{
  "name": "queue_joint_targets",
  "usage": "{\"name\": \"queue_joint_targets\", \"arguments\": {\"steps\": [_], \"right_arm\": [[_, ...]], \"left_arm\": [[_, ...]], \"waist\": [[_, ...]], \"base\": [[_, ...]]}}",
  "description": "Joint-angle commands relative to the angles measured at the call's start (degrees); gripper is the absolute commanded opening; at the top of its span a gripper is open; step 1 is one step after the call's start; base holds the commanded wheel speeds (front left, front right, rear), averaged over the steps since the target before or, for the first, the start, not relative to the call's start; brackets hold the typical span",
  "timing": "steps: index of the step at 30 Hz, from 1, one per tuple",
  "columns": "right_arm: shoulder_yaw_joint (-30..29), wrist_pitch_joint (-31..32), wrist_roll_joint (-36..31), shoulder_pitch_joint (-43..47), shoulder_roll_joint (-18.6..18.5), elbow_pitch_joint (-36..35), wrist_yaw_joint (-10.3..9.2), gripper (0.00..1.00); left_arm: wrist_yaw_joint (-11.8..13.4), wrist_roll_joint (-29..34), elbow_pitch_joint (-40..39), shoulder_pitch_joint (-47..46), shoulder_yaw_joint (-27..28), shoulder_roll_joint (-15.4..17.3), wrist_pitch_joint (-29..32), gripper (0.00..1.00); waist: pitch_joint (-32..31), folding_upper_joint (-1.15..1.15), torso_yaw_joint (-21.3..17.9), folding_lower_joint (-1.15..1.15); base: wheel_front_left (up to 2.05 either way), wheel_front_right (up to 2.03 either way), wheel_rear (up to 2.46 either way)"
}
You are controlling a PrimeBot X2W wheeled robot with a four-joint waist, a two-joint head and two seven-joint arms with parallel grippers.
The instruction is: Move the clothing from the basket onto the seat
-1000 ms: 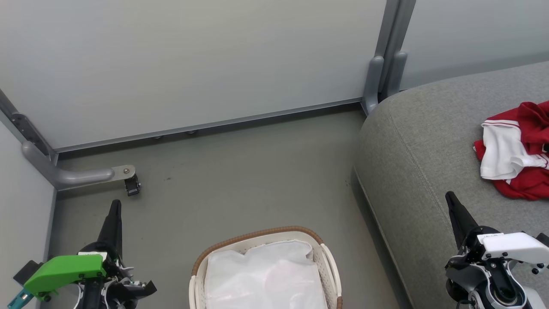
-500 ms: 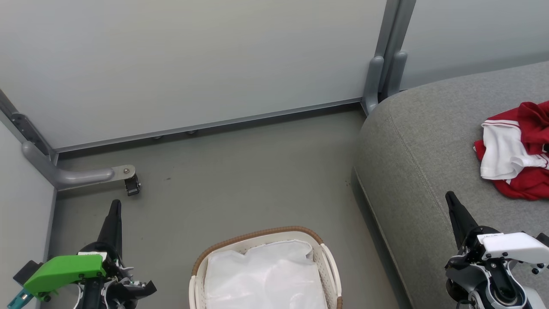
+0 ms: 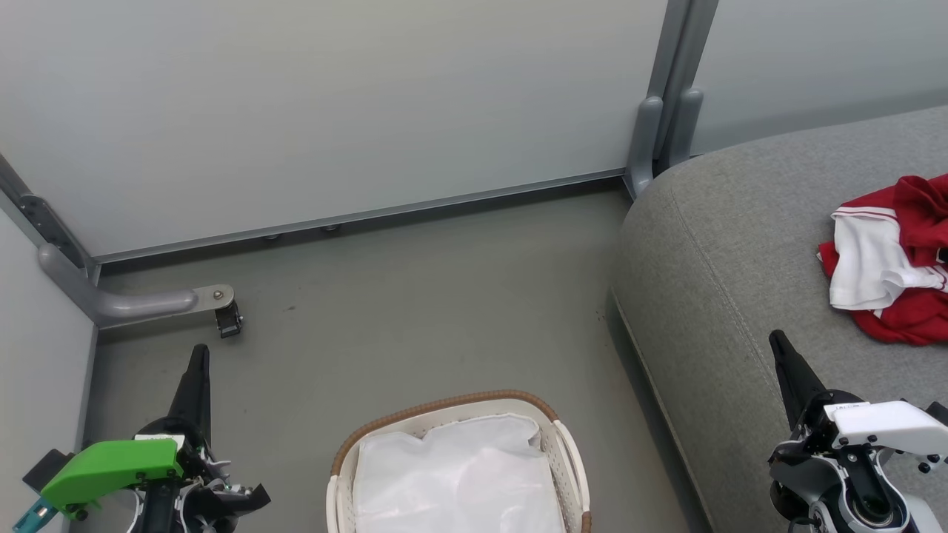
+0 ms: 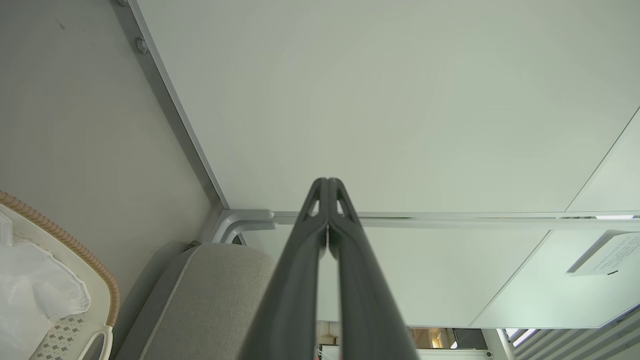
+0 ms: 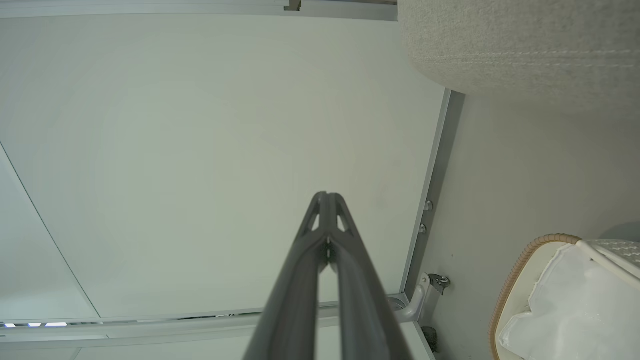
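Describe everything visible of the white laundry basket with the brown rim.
The oval white perforated plastic laundry basket stands upright on the grey floor, left of the grey woven-fabric sofa cushion and apart from it. A brown woven band edges its rim, a looped handle its right side. A crumpled white plastic liner lies inside. The frame cuts off its near end.

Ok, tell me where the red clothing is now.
In the head view the clothing lies crumpled on the seat at the far right, beyond the right gripper and apart from the basket.
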Motion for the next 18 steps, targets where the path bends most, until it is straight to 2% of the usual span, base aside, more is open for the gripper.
{"name": "queue_joint_targets", "arguments": {"steps": [1, 18], "right_arm": [[-0.13, 0.21, 0.15, 0.62, -0.19, -0.15, 0.0, 0.0], [-0.15, 0.22, 0.14, 0.62, -0.19, -0.14, 0.0, 0.0]], "left_arm": [[-0.34, -0.17, -0.09, -0.65, 0.12, 0.38, 0.26, 0.0], [-0.35, -0.18, -0.1, -0.65, 0.12, 0.38, 0.25, 0.0]], "waist": [[0.0, 0.0, 0.0, 0.0], [0.0, 0.0, 0.0, 0.0]], "base": [[0.0, 0.0, 0.0], [0.0, 0.0, 0.0]]}}
